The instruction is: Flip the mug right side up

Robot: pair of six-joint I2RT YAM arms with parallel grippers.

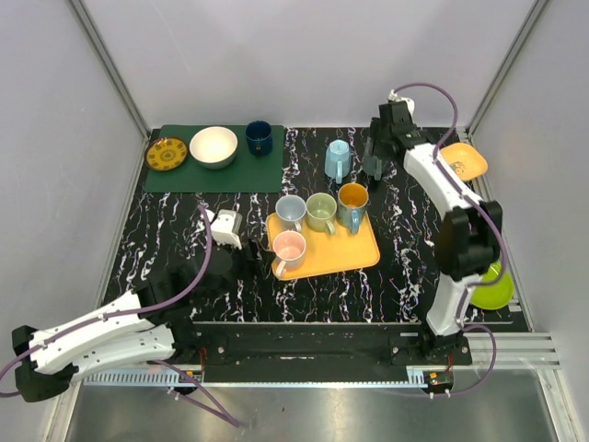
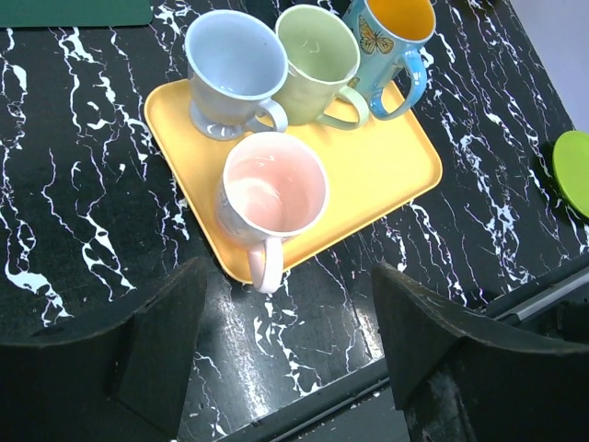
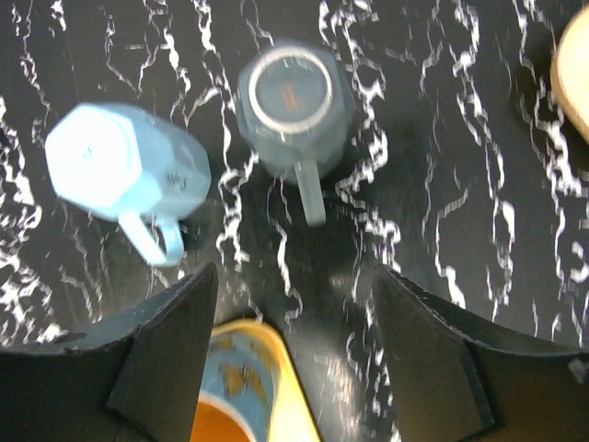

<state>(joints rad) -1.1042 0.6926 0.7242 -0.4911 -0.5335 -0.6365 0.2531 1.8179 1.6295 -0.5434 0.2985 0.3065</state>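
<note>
Two mugs stand upside down on the black marbled table: a light blue one (image 1: 339, 159) (image 3: 120, 166) and a dark grey one (image 3: 293, 101) with its handle pointing at my right gripper. My right gripper (image 1: 373, 164) (image 3: 293, 341) is open and empty, hovering above the table just short of the dark mug's handle; in the top view it mostly hides that mug. My left gripper (image 1: 244, 253) (image 2: 290, 341) is open and empty, well above the table just in front of the orange tray (image 1: 345, 253) (image 2: 377, 175).
The tray holds upright mugs: pink (image 2: 271, 198), pale blue (image 2: 230, 69), green (image 2: 316, 60), butterfly-patterned (image 2: 396, 32) (image 3: 235, 396). A green mat (image 1: 216, 173) at back left carries a yellow plate (image 1: 167, 154), white bowl (image 1: 213, 145) and navy mug (image 1: 259, 137). An orange plate (image 1: 465, 161) and green plate (image 1: 492, 290) lie at right.
</note>
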